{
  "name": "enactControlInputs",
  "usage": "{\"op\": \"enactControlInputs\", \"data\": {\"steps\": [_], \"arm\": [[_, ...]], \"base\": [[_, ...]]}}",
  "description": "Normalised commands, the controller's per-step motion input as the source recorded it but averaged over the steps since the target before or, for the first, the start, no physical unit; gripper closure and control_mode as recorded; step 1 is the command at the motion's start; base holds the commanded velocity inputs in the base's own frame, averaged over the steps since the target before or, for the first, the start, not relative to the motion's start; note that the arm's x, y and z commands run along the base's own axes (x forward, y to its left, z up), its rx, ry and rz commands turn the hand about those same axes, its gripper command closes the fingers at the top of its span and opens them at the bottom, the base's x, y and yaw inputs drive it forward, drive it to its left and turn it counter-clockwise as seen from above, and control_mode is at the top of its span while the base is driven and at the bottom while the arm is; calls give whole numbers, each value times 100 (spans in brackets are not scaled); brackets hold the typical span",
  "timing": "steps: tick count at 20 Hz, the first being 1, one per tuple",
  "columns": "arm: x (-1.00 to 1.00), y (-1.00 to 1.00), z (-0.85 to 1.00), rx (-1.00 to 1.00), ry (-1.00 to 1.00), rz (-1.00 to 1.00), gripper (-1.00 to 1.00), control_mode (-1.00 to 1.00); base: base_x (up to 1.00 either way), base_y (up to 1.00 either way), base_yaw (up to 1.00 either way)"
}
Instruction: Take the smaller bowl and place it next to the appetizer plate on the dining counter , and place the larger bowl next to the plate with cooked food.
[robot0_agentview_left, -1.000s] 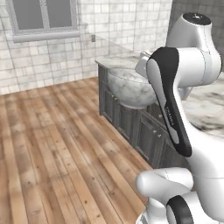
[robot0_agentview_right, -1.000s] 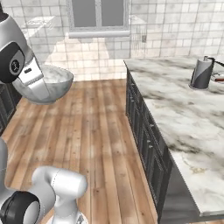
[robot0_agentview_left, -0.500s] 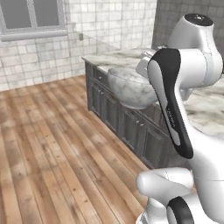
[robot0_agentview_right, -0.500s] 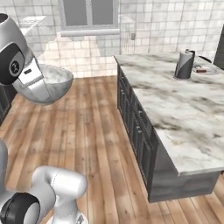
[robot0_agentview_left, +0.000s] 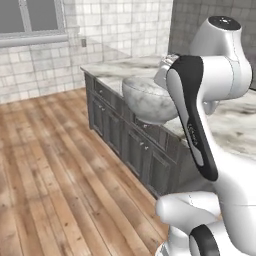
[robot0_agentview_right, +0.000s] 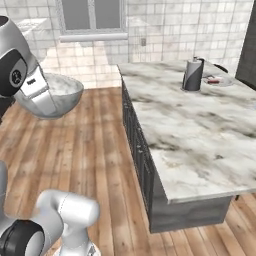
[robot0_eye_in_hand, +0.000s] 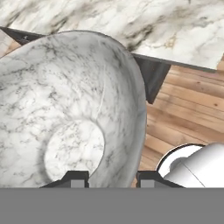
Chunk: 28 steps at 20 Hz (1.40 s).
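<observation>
A rendered home kitchen: a long white marble counter top with grey-brown veining (robot0_agentview_right: 190, 130) overhangs a run of dark grey panelled cabinets (robot0_agentview_left: 125, 137), standing as an island over warm brown wood-plank flooring (robot0_agentview_left: 55, 170). Pale square wall tiles (robot0_agentview_right: 175, 30) cover the back wall around a grey-framed window (robot0_agentview_right: 92, 15) with a deep sill. At the counter's far end stand a dark cylindrical jug (robot0_agentview_right: 192, 74) and a small plate (robot0_agentview_right: 217, 80), tableware that marks the slab as a place for dining.
</observation>
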Motion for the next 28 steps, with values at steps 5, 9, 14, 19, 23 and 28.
{"op": "enactControlInputs", "data": {"steps": [5,9,14,19,23,28], "arm": [[0,0,0,0,0,0,100,100],[0,0,0,0,0,0,100,100],[0,0,0,0,0,0,100,100],[0,0,0,0,0,0,100,100],[0,0,0,0,0,0,100,100],[0,0,0,0,0,0,100,100]], "base": [[-22,-81,0],[-50,-58,1],[-50,-53,2],[-9,-66,0],[0,-91,1],[0,-96,3]]}}
